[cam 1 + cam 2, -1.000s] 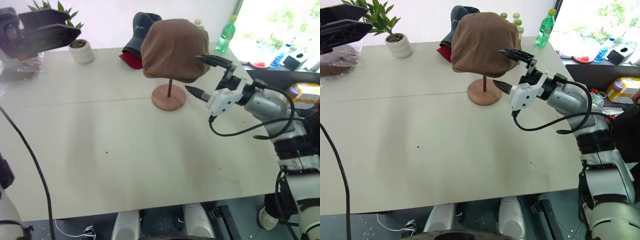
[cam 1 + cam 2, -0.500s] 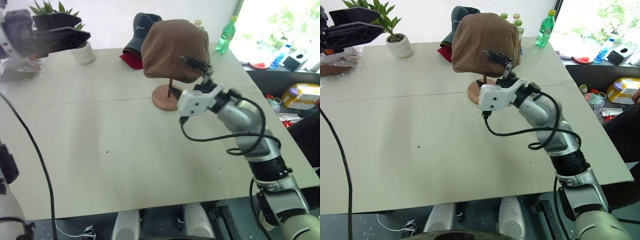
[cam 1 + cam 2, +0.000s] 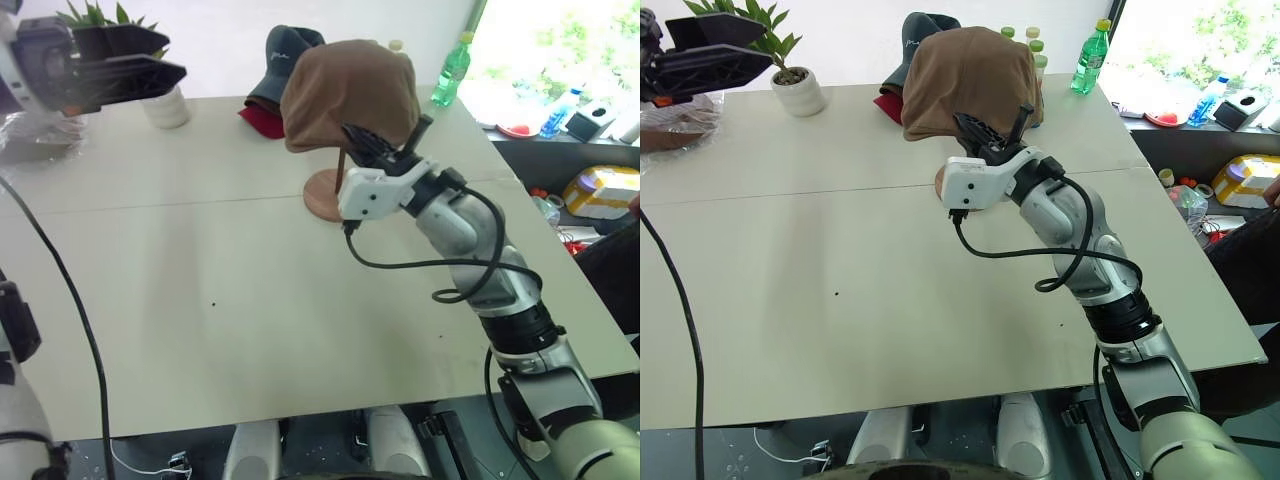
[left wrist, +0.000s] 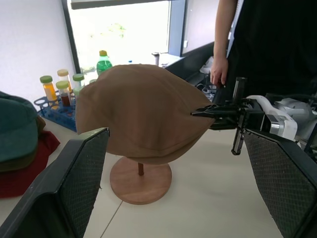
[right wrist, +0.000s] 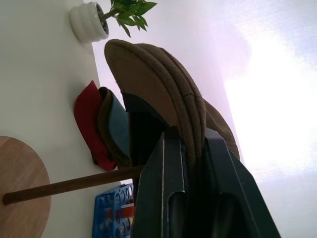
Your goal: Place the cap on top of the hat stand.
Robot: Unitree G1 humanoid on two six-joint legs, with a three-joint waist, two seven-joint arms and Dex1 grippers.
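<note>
Fingers (image 5: 173,198) of the right arm pinch the brown cap's (image 3: 345,95) rim over the hat stand (image 3: 335,190); left fingers (image 4: 74,188) spread wide, empty.

Lab: tube rack (image 4: 58,101), table with caps

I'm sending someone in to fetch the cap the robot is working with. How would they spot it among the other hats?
On the pale table, find the wooden hat stand near the far edge. The brown cap sits on top of it, its rim pinched by the right gripper. It is plain, soft and brown, raised on the stand, unlike the dark grey cap and red cap lying behind it.
</note>
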